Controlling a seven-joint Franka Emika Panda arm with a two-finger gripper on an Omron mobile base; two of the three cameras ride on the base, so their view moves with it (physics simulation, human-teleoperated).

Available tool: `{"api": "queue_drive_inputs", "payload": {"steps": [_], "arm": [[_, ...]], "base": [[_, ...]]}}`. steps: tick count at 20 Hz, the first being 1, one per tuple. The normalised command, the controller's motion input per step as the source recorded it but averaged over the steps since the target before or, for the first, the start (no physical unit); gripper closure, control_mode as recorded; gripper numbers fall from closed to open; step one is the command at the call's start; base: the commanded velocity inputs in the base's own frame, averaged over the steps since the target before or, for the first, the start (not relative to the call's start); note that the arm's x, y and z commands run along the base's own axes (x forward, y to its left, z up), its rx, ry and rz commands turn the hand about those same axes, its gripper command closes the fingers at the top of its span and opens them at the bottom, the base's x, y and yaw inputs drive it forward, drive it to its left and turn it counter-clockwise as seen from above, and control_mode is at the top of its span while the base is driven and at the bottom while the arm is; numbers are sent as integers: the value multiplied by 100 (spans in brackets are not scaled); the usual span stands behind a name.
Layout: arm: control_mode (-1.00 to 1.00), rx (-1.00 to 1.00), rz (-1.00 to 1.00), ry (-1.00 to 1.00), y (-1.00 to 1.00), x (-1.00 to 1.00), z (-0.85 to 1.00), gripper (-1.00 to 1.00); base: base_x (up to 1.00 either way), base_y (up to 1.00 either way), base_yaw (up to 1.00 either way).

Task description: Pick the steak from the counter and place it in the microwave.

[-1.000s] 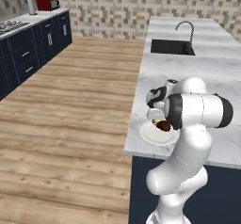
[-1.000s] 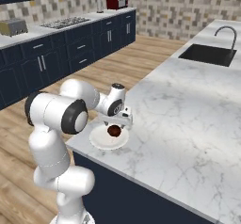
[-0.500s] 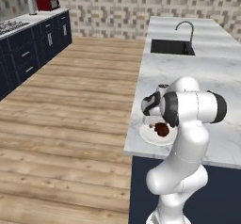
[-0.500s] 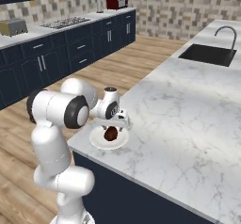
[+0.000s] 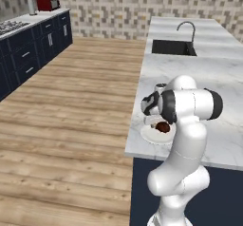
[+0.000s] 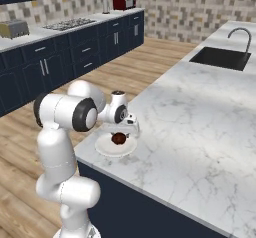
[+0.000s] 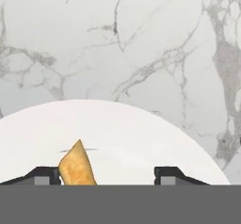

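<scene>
The steak [image 5: 163, 126] [image 6: 118, 139], a small dark reddish-brown lump, lies on a round white plate [image 5: 153, 136] [image 6: 106, 150] at the near edge of the marble counter [image 5: 190, 78] [image 6: 200, 112]. My gripper [image 5: 159, 121] [image 6: 121, 132] points down right over the steak, fingers low at the plate. In the hand view the gripper [image 7: 107, 173] has its fingertips [image 7: 46, 174] well apart over the plate [image 7: 122, 133]. A tan-brown corner of the steak [image 7: 76, 167] rises against the left tip, and the right tip stands clear of it. The microwave is in view on the far counter.
The inset sink [image 5: 173, 47] [image 6: 220, 58] with its curved faucet [image 5: 186, 28] [image 6: 240, 34] lies farther along the counter. Across the wooden floor [image 5: 71, 106] runs a navy cabinet row with a stovetop [image 6: 70, 24], the red microwave [image 5: 47, 3] [image 6: 124, 2] and a toaster [image 6: 12, 28].
The hand has come down from above the plate to the steak, and the fingers have started to draw together. The plate has stayed in place, but the steak has shifted a little.
</scene>
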Motion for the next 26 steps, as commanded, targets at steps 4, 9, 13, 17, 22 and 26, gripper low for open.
{"api": "queue_drive_inputs", "payload": {"steps": [4,9,13,17,22,26], "arm": [[-100,0,0,-1,-2,-28,-3,100],[-100,0,0,-8,-4,-25,47,100],[-100,0,0,-10,0,-26,84,100],[-100,0,-1,-14,0,-47,88,100],[-100,0,-3,-17,0,-70,68,100],[-100,0,-8,-8,1,-52,61,100]], "base": [[0,0,0],[0,0,0],[0,0,0],[0,0,0],[0,0,0],[0,0,0]]}}
